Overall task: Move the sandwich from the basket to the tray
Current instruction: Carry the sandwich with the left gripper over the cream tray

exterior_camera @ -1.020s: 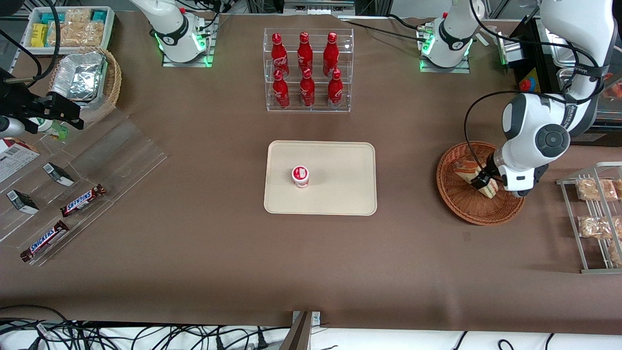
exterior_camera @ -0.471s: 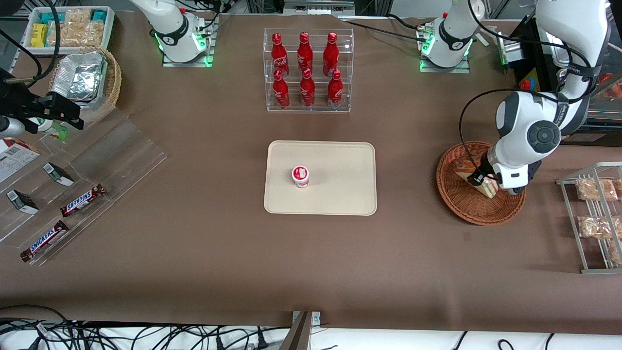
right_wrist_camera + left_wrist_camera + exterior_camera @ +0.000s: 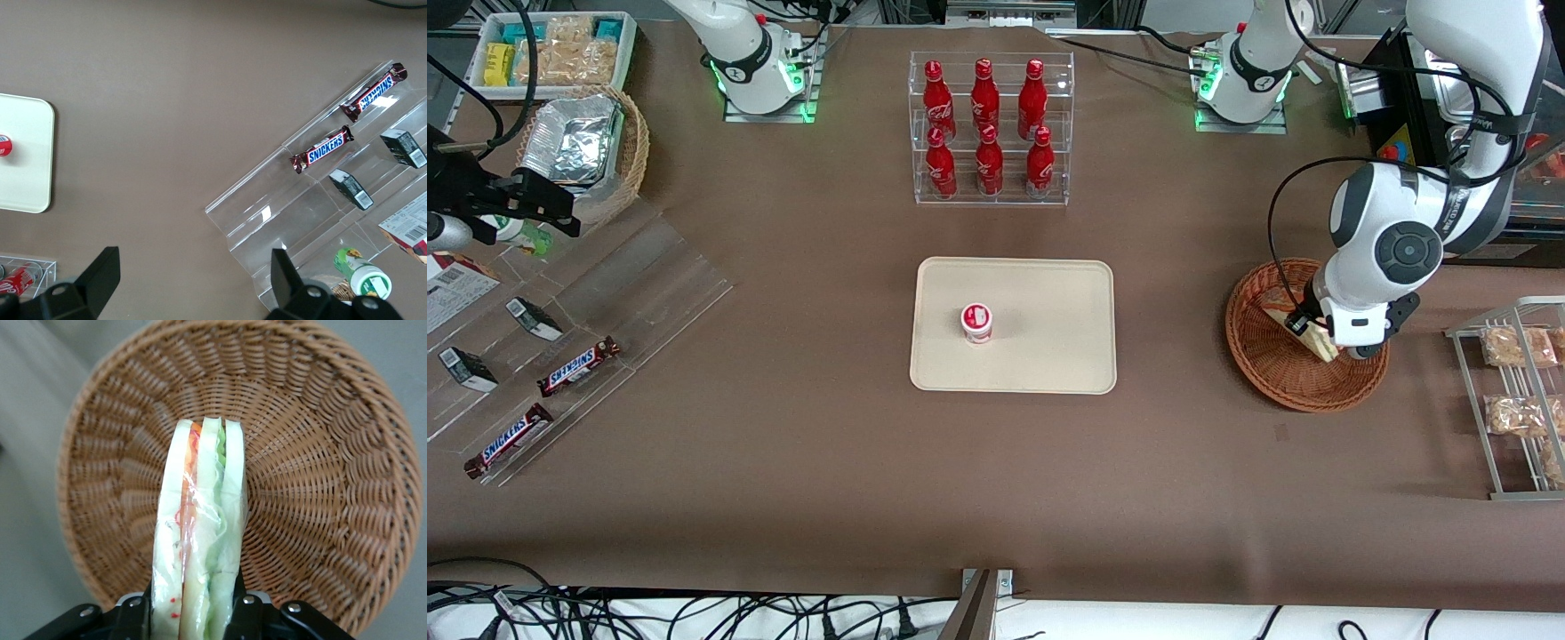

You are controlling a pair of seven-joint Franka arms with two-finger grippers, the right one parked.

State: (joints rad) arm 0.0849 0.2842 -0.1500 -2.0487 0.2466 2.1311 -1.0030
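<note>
Sandwich first: triangular white-bread wedge in clear wrap, green, red and pale layers (image 3: pixel 200 540), clamped edge-on between my left gripper's (image 3: pixel 193 613) two black fingers (image 3: pixel 137 613), one pressing each bread face. In the wrist view I see it hanging over the round reddish-brown woven wicker basket (image 3: pixel 320 473), its tip over the basket's floor and no part past the rim. From the front I see the sandwich (image 3: pixel 1303 327) poking out under the white wrist, over the middle of the basket (image 3: pixel 1272 373); I cannot tell whether it touches the weave.

Flat beige rectangular tray with rounded corners (image 3: pixel 1049 302) sits mid-table, well apart from the basket, bare brown tabletop (image 3: pixel 1169 356) between them. Small white cup with a red lid (image 3: pixel 976 322) stands on the tray, in the half toward the parked arm's end; the half nearest the basket is open. Clear acrylic rack of red bottles (image 3: pixel 989 129) stands farther from the front camera than the tray. Metal wire rack of tan snack bags (image 3: pixel 1516 391) lies beside the basket, toward the working arm's end.
</note>
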